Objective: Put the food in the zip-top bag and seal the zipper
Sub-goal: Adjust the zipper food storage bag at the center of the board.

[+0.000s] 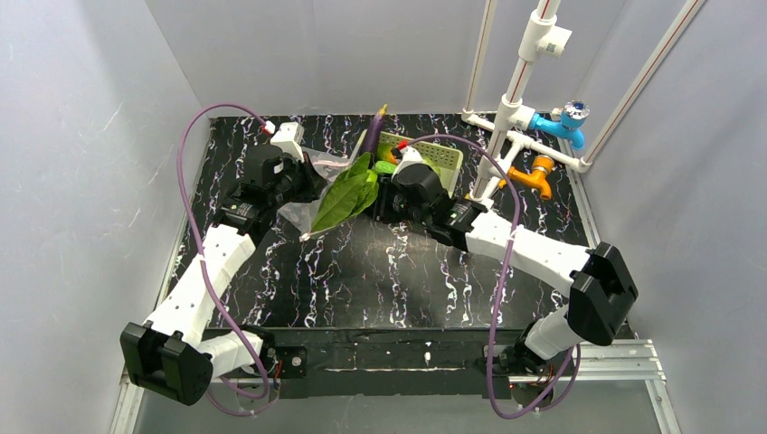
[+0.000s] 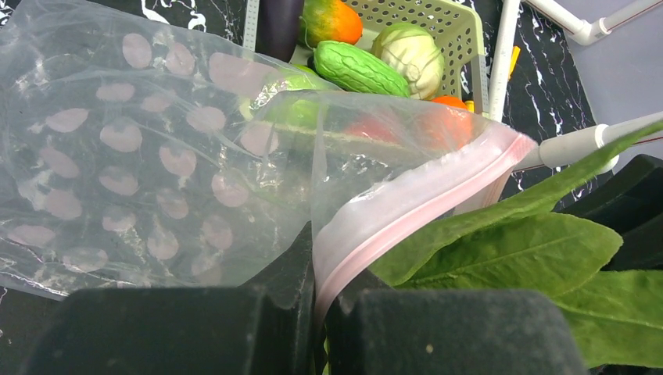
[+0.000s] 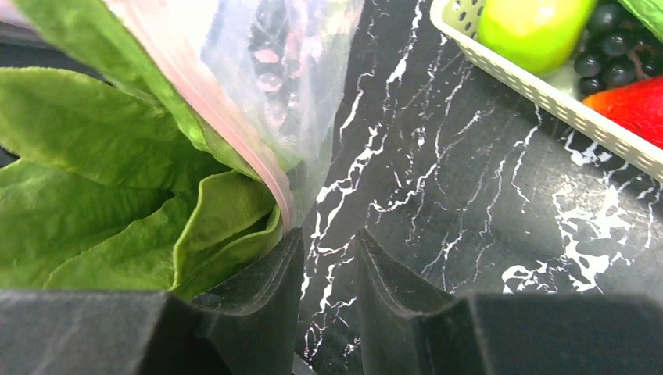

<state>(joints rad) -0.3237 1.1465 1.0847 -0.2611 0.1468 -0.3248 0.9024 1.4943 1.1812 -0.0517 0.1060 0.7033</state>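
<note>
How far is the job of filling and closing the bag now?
Early. No food is clearly inside the bag yet. The left gripper pinches its pink zipper; leaves lie at the mouth, the right gripper open beside them. Cucumber and cabbage wait in the basket; sealing remains.

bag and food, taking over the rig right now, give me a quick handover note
Left gripper: shut on the bag at its zipper, pinching the mouth edge.
Right gripper: open, nothing between its fingers, right beside the leaves.
Leaves lie at the bag mouth; I cannot tell how far in they are. Cucumber, cabbage, mango and apple sit in the basket.
Done: nothing clearly bagged.
Left: push the leaves in, load the rest, seal the zipper.
</note>
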